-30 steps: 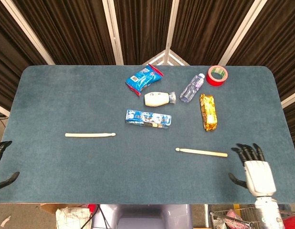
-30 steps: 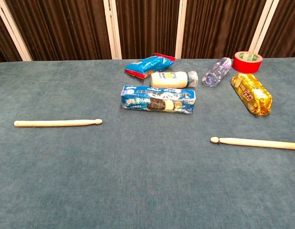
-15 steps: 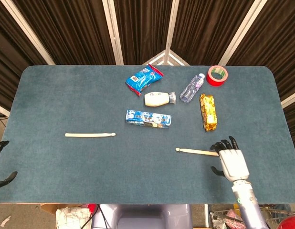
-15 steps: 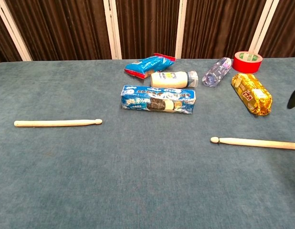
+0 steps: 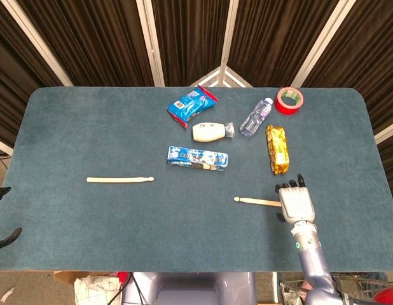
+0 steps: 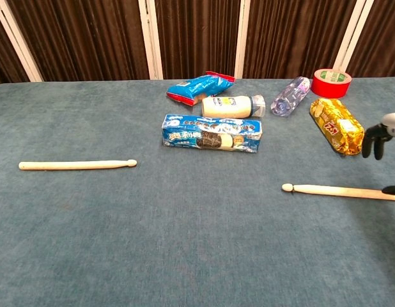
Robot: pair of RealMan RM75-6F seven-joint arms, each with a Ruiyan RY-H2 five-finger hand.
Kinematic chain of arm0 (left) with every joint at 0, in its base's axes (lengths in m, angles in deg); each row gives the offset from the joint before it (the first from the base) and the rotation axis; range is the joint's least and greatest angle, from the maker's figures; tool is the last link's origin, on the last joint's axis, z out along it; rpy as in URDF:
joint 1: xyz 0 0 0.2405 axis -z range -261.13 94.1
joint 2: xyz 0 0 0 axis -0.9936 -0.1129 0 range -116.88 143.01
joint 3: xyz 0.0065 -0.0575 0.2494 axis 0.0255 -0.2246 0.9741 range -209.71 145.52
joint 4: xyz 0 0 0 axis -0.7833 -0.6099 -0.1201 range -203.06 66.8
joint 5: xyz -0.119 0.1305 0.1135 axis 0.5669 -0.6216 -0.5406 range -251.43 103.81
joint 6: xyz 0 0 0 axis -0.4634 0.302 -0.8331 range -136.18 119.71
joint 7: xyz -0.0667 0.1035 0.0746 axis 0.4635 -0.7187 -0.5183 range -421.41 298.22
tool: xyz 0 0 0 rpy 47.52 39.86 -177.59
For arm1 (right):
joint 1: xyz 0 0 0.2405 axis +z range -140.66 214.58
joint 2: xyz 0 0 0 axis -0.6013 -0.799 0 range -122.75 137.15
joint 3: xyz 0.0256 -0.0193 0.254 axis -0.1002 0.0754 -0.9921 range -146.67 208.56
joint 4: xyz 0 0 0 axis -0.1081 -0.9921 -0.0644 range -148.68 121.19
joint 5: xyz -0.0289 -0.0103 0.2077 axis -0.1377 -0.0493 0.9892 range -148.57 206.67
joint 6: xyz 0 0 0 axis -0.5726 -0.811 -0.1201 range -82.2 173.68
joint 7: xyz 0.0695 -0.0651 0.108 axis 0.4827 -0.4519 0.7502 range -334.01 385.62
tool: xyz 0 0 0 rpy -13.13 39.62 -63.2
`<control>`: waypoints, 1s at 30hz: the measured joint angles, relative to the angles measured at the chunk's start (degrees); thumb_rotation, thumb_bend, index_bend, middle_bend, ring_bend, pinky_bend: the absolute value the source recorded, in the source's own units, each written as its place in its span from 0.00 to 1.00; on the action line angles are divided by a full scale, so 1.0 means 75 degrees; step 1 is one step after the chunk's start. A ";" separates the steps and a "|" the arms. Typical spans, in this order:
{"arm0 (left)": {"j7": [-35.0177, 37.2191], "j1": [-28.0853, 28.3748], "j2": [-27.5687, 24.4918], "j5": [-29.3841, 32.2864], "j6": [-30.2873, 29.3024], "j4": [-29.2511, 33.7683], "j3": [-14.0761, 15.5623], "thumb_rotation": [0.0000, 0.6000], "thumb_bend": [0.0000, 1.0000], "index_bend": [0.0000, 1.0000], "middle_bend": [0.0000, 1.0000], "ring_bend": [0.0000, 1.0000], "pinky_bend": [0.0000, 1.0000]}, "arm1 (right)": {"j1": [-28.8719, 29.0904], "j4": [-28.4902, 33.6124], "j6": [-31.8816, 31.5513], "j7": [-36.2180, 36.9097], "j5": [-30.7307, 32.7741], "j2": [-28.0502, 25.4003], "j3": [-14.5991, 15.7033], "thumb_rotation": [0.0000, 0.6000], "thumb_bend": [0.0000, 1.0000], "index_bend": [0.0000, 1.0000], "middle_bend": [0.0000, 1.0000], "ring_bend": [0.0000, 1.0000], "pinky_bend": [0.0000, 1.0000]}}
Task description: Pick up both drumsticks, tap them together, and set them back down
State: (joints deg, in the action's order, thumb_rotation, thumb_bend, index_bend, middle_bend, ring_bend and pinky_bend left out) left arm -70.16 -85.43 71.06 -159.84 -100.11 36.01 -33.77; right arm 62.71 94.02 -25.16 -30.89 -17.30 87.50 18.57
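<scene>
The right hand [image 5: 296, 204] hangs over the butt end of the right drumstick [image 5: 257, 201], palm down, its dark fingers [image 5: 292, 185] pointing away from the robot and held slightly apart. From the chest view the fingers curl downward above the stick at the frame's right edge, with a gap showing between them and the wood; whether any of them touches the stick cannot be told. Nothing is gripped. The stick lies flat on the table [image 5: 69, 127], its rounded tip pointing toward the robot's left, the thick end hidden under the hand in the head view.

The left hand [image 5: 0, 216] shows only as dark fingertips at the far left border of the head view, over the table's edge, apart from one another and holding nothing. The left drumstick [image 5: 119, 180] lies well away from it on the left half of the table, flat, its tip pointing toward the middle.

Behind the sticks, across the middle of the table, lies a blue cookie pack [image 5: 197, 158]. Further back sit a small white bottle [image 5: 212, 131] on its side and a blue snack bag [image 5: 192, 105] just behind it. To the right of these lies a clear water bottle [image 5: 255, 117], then a gold wrapped snack [image 5: 278, 149] near the right hand's fingertips, and a red tape roll [image 5: 289, 100] near the far right corner.
</scene>
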 measured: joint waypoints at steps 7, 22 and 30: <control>-0.0051 0.0001 0.0021 0.0045 0.0007 0.0001 -0.0018 1.00 0.27 0.17 0.18 0.00 0.00 | 0.0244 -0.0407 -0.0129 -0.0023 0.0274 0.0330 0.0074 1.00 0.22 0.46 0.38 0.23 0.07; -0.0180 0.0016 0.0059 0.0110 0.0044 0.0014 -0.0037 1.00 0.27 0.18 0.18 0.00 0.00 | 0.0572 -0.1359 -0.0103 0.0256 0.0469 0.0860 0.0369 1.00 0.23 0.47 0.45 0.28 0.07; -0.0259 0.0009 0.0081 0.0123 0.0025 0.0024 -0.0043 1.00 0.27 0.18 0.18 0.00 0.00 | 0.0672 -0.1710 -0.0045 0.0394 0.0554 0.0929 0.0426 1.00 0.25 0.48 0.45 0.28 0.07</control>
State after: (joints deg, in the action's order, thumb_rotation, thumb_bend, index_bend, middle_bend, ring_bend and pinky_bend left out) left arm -72.11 -85.36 71.66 -158.92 -99.92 36.19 -34.09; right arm 67.75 81.19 -25.50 -27.93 -13.14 94.47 21.77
